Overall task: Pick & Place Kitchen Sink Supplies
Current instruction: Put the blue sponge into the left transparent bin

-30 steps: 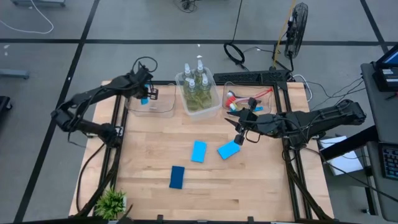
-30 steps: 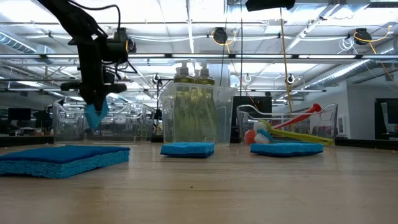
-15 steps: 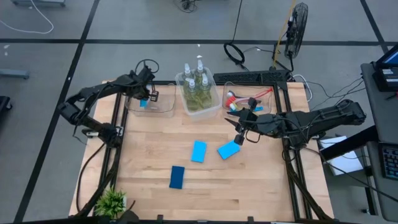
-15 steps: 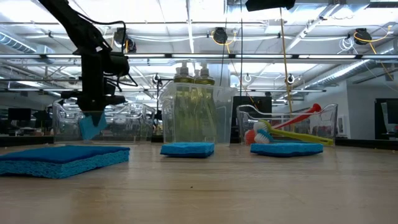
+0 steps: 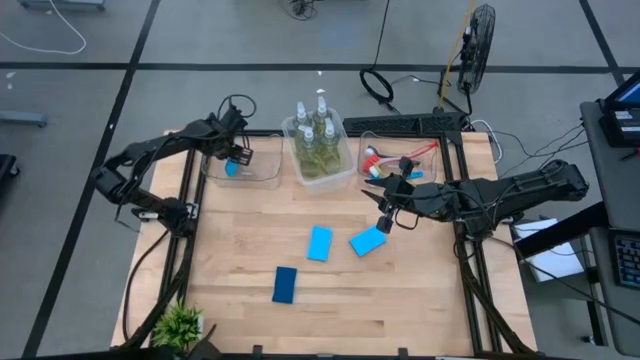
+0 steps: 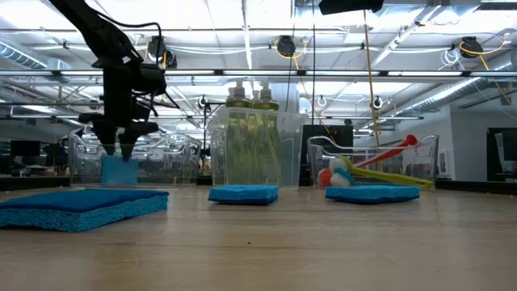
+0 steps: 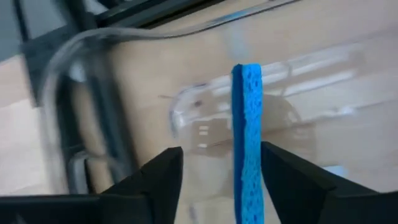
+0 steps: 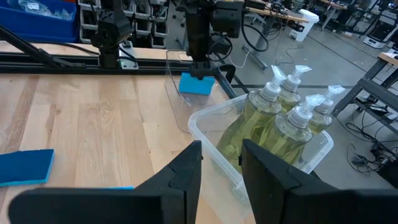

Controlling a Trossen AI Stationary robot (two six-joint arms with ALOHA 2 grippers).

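My left gripper (image 5: 237, 157) hangs open over the left clear bin (image 5: 262, 172), fingers pointing down. A blue sponge (image 6: 119, 170) stands on its edge on the bin's floor just below the fingers, showing edge-on between them in the left wrist view (image 7: 247, 137). My right gripper (image 5: 385, 222) hovers over the table's right half beside a second blue sponge (image 5: 368, 240). Its fingers are a narrow gap apart with nothing between them. Two more sponges (image 5: 319, 243) (image 5: 285, 284) lie flat on the wood. Pump bottles (image 5: 316, 128) stand in the middle bin. My left gripper's open fingers (image 7: 158, 180) stand on either side of the sponge's top edge (image 7: 247, 81). Whether either finger touches it, I cannot tell. The sponge stands upright on the bin's floor, not hanging from the fingers.
A third clear bin (image 5: 425, 165) at the back right holds red, green and blue brushes (image 6: 380, 166). A small potted plant (image 5: 180, 325) sits at the near left corner. Bare wood lies along the table's near edge and left side.
My left gripper has gone a little down into the left bin and opened. The blue sponge, which hung tilted in its fingers, has dropped and now stands on its edge on the bin's floor. My right arm has kept still.
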